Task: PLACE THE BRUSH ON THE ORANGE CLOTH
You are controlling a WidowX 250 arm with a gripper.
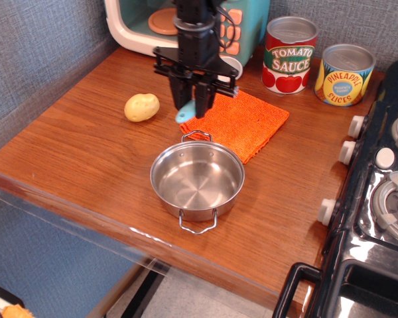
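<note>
Gripper: the black gripper (194, 99) hangs from above, over the left corner of the cloth. Its fingers point down and are closed around the brush.
Brush: the brush (186, 111) is held between the fingers. Its light-blue lower end shows, coming out under the fingertips. This end is over the left edge of the cloth; I cannot tell if it touches the cloth. The white head shows behind the gripper.
Cloth: the orange cloth (242, 122) lies flat on the table, turned like a diamond. It is between the pot and the cans.
Pot: the steel pot (197, 180) stands in front of the cloth, empty, upright. Its back handle reaches the front edge of the cloth.
Potato: the yellow potato (141, 106) lies on the table left of the gripper, near it but apart.
Microwave: the toy microwave (152, 23) stands at the back, behind the arm, with its door shut and an orange plate inside.
Cans: the tomato can (289, 55) and the pineapple can (343, 74) stand side by side at the back right.
Stove: the black stove (378, 199) is at the right edge of the table (73, 159).
</note>
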